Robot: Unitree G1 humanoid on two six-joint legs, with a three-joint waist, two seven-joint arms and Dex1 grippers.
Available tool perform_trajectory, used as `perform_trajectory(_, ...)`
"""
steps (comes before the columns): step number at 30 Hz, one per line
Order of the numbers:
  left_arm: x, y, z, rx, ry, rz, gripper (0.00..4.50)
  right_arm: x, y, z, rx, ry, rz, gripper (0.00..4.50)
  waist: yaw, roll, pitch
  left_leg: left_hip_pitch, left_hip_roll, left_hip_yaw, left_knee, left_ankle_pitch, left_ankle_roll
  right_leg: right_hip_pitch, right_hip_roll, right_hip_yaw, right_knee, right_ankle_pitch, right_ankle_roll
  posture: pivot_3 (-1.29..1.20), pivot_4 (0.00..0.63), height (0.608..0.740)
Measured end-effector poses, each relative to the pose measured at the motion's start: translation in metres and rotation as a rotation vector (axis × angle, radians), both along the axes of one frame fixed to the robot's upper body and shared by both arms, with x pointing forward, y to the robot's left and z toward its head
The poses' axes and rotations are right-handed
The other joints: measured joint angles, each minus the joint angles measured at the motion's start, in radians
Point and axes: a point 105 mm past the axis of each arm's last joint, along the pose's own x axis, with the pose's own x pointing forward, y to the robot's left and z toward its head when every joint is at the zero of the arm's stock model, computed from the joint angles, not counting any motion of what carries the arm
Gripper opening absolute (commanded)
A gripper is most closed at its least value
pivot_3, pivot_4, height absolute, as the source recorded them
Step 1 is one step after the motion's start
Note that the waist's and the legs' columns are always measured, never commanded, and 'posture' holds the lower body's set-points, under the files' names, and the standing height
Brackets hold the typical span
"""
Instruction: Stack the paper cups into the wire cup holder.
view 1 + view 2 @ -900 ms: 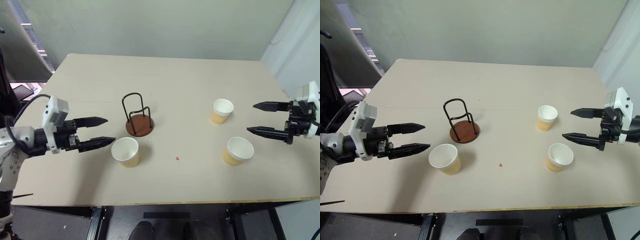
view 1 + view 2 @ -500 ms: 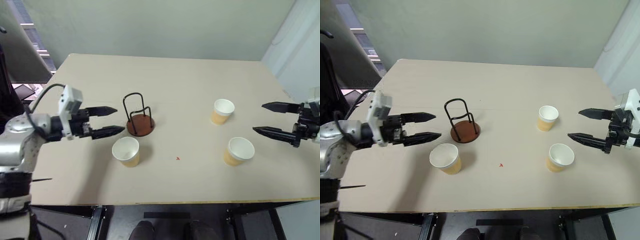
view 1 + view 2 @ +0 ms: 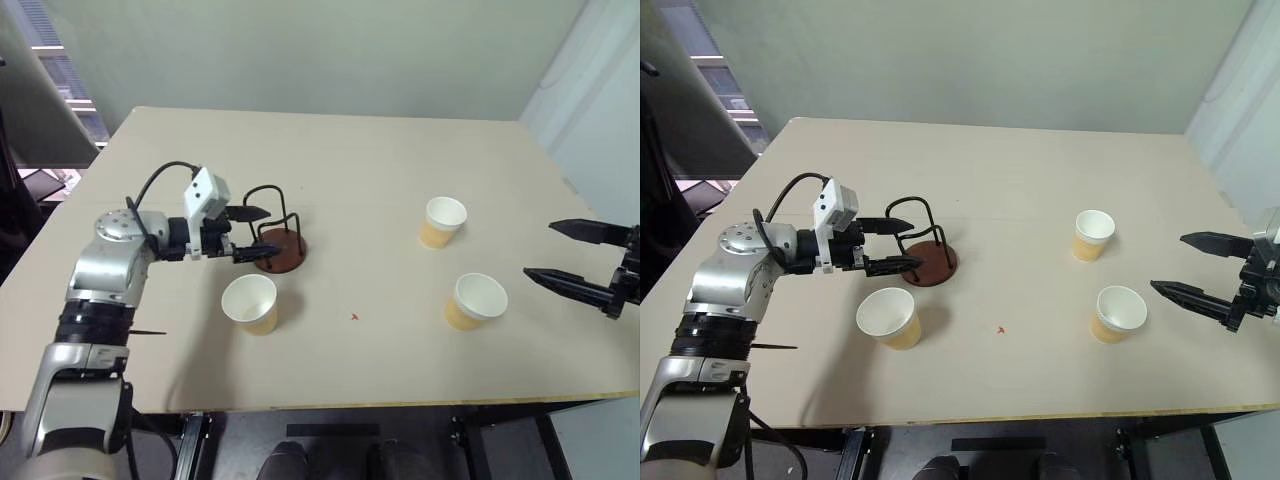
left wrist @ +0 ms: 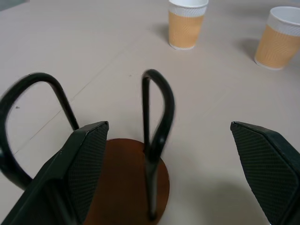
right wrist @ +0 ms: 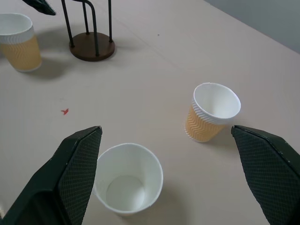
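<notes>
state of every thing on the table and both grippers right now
tan ribbed paper cup nearest the holder: upright, empty, free
far tan paper cup: upright, empty, free
near tan paper cup on the right: upright, empty, free
black wire cup holder on round brown wooden base: upright, no cups in it
left gripper: jaws open, at the holder
right gripper: jaws open, holding nothing
</notes>
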Motion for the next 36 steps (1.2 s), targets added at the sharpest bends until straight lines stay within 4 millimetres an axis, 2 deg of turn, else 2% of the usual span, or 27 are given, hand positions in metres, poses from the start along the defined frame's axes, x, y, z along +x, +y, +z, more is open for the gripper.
perform_trajectory(3,0.004,0.001,0.0,0.007,-0.014,0.007,4.46,-0.003,0.0,0.0,-0.001,-0.001,-0.009,4.5,0.0,0.0,0.0,0.0,0.0,0.0,0.0,0.0,0.0,0.0,0.0,0.0,0.0,0.0,0.0,0.0,0.15,0.74)
perform_trajectory(6,0.006,-0.003,-0.004,0.002,-0.011,0.002,3.84,-0.005,-0.002,0.002,0.005,-0.004,-0.023,4.5,0.0,0.0,0.0,0.0,-0.001,0.0,0.0,0.0,0.001,0.0,0.0,0.0,-0.001,0.0,0.001,0.0,0.15,0.74)
perform_trajectory(16,0.007,-0.005,-0.005,0.007,-0.017,0.003,0.16,-0.005,-0.003,0.001,0.006,-0.002,-0.03,4.5,0.0,0.0,0.0,-0.001,-0.001,0.001,0.001,0.0,0.001,0.0,0.001,0.0,-0.001,0.001,0.002,0.0,0.15,0.74)
perform_trajectory(17,0.007,-0.005,-0.003,0.007,-0.025,0.004,0.04,-0.005,-0.002,0.002,0.007,-0.006,-0.029,4.5,0.0,0.0,0.0,-0.001,-0.001,0.001,0.002,0.0,0.001,0.0,0.001,0.0,-0.001,0.001,0.002,0.0,0.15,0.74)
perform_trajectory(26,0.006,-0.006,0.0,0.001,-0.033,0.008,0.04,0.001,0.002,0.002,0.012,-0.009,-0.004,4.5,0.0,0.0,0.0,-0.001,0.0,0.001,0.003,0.0,0.001,0.0,0.002,0.001,-0.001,0.001,0.003,0.0,0.15,0.74)
perform_trajectory(33,-0.017,-0.045,0.03,-0.055,-0.087,-0.174,0.04,0.01,0.003,0.002,0.026,-0.01,0.015,4.5,0.003,0.0,0.0,-0.004,0.0,0.0,0.007,-0.001,0.003,0.0,0.002,0.001,-0.001,0.001,0.006,0.0,0.15,0.74)
perform_trajectory(36,-0.043,-0.075,0.035,-0.016,-0.079,-0.357,0.04,0.015,0.007,0.002,0.026,-0.012,0.037,4.5,0.004,0.0,0.0,-0.004,-0.001,0.0,0.009,-0.002,0.004,0.0,0.001,0.001,-0.001,0.002,0.006,0.0,0.15,0.74)
